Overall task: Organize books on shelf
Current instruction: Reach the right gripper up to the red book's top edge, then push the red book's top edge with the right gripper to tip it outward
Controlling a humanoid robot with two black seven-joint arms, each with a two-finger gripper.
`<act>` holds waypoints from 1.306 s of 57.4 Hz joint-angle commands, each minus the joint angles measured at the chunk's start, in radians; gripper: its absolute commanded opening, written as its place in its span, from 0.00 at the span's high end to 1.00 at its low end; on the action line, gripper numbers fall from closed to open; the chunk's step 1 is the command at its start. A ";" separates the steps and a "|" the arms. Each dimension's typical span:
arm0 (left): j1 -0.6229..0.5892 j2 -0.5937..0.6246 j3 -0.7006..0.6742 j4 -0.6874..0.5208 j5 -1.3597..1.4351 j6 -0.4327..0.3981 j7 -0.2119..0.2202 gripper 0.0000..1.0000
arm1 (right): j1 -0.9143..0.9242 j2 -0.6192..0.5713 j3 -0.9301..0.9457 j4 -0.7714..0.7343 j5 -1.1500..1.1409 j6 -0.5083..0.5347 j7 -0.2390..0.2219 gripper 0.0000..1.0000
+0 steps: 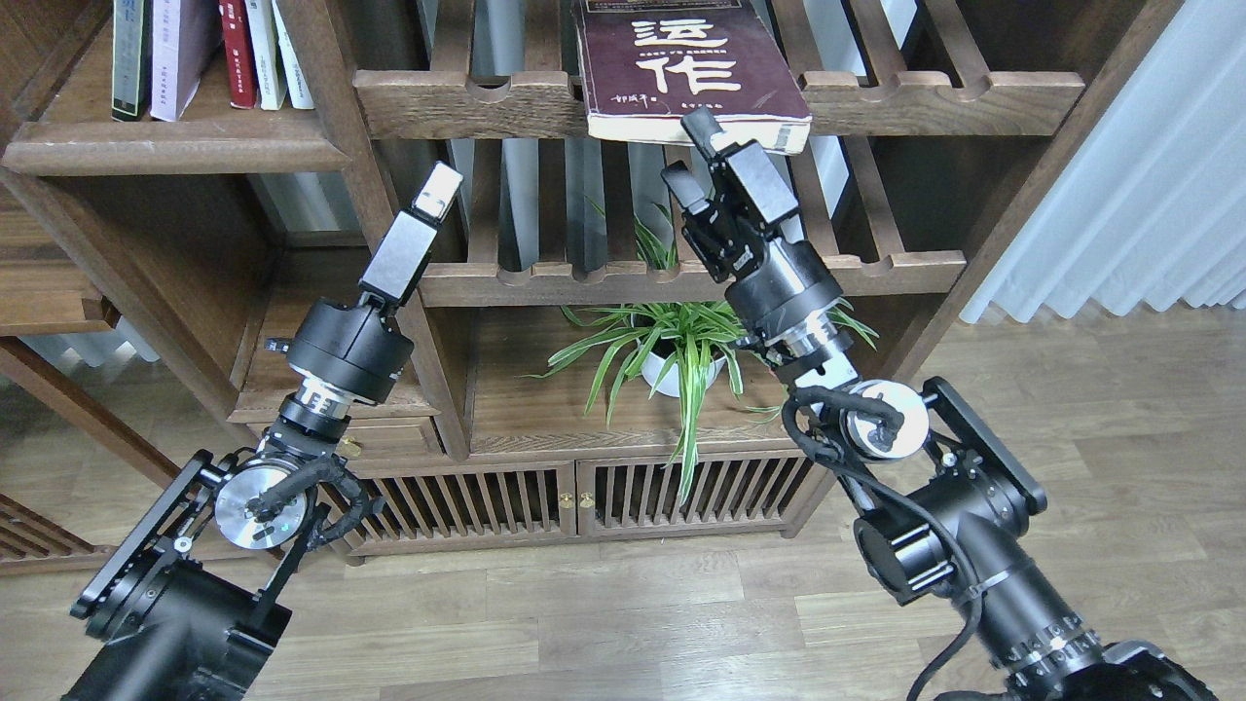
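light: bright, even daylight | shadows: soft, under shelf [175, 146] | focus: sharp | edges: slight wide-angle bowing

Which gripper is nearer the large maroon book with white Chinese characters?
Right. The right gripper sits just under the maroon book's front edge; the left gripper is lower and off to its left.

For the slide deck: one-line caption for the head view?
Right tool open just below the maroon book lying on a slatted rack; left tool raised, other books upright on the shelf.

maroon book [681, 68] top cut off, shelved books' [209, 49] titles perhaps unreadable
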 commanded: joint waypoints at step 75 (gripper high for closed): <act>0.001 0.000 -0.007 0.018 -0.003 0.000 0.026 0.12 | 0.092 -0.001 0.032 -0.030 -0.001 -0.157 0.000 0.56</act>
